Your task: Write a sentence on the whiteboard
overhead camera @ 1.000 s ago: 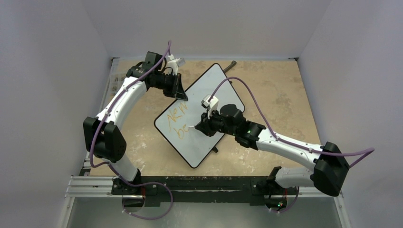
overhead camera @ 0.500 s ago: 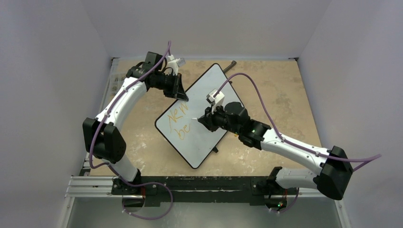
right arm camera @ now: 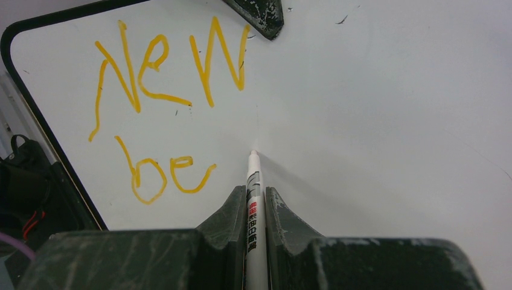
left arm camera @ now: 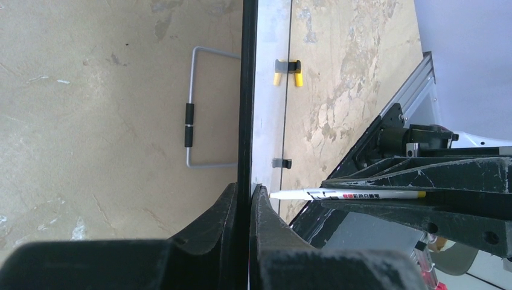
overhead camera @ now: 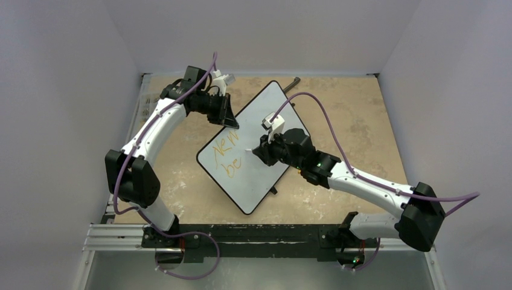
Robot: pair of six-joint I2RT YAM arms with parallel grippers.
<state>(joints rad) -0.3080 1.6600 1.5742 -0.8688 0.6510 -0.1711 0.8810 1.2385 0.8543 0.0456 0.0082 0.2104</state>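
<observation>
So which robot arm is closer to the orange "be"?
Right. The right fingers hold the pen just beside "be" on the whiteboard; the left fingers pinch the board's edge farther off, past "New".

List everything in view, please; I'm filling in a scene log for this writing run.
whiteboard: one, white with a black rim, held up askew above the table
lettering: "New" above "be", orange, by the board's left corner
marker: one, white with a red label, tip at the board just right of "be"
dark rod: one, on the table past the board's far corner
table: one, mottled tan
left gripper: black, shut on the board's rim
right gripper: black, shut on the marker
</observation>
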